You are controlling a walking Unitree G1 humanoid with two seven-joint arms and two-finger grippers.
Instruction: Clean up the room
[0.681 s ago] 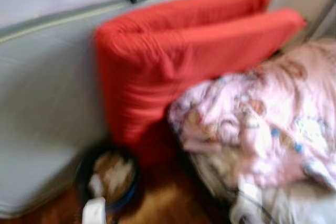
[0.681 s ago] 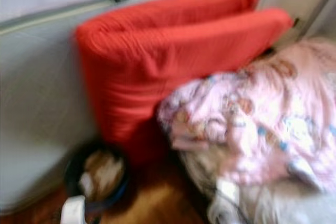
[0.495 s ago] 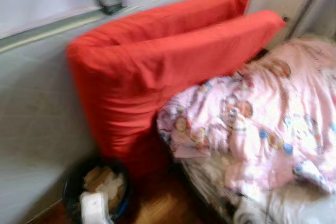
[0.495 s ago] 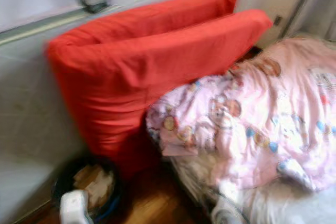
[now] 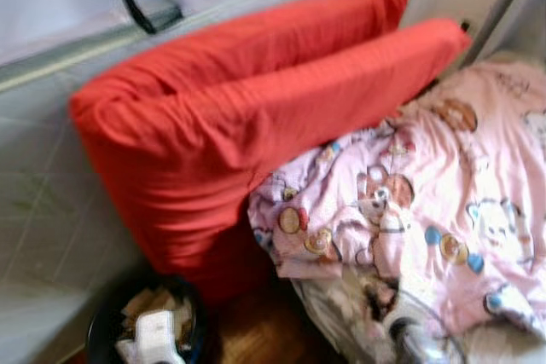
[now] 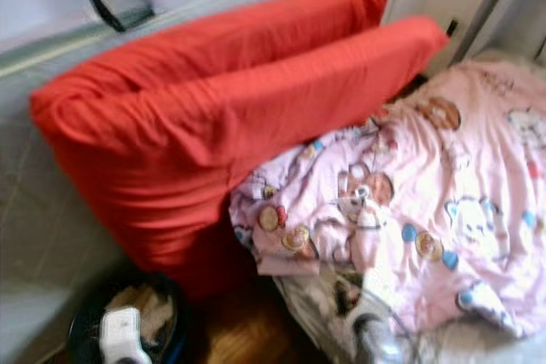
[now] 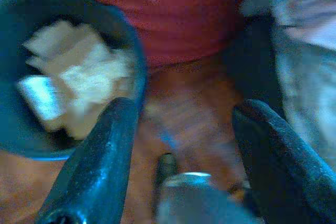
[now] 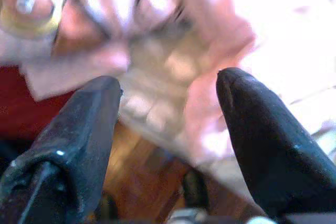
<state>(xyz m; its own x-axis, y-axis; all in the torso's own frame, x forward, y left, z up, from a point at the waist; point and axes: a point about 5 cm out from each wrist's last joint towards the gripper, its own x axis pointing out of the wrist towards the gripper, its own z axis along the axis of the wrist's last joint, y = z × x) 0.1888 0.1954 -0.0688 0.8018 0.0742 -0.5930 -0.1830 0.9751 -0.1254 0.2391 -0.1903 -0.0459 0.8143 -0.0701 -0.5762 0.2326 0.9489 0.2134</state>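
Bedding is the clutter: a pink cartoon quilt (image 5: 444, 210) slumps off the bed toward the floor, propped against a folded red mattress (image 5: 247, 142) leaning on the wall. Left gripper (image 7: 181, 156), jaws wide and empty, hangs beside what looks like a dark wastebasket (image 5: 141, 334); right gripper (image 8: 168, 124), equally wide, faces the quilt's edge.

Cushion (image 5: 247, 142) left of blanket (image 5: 426, 210) (bin (image 5: 145, 334) before it).

- We see one long red mattress (image 5: 256, 125) standing tilted, folded in two.
- A crumpled pink cartoon-print blanket (image 5: 426, 210) lies just beside it, touching the front half.
- A dark bin (image 5: 145, 334) of crumpled paper sits on the wooden floor (image 5: 264, 334) below.
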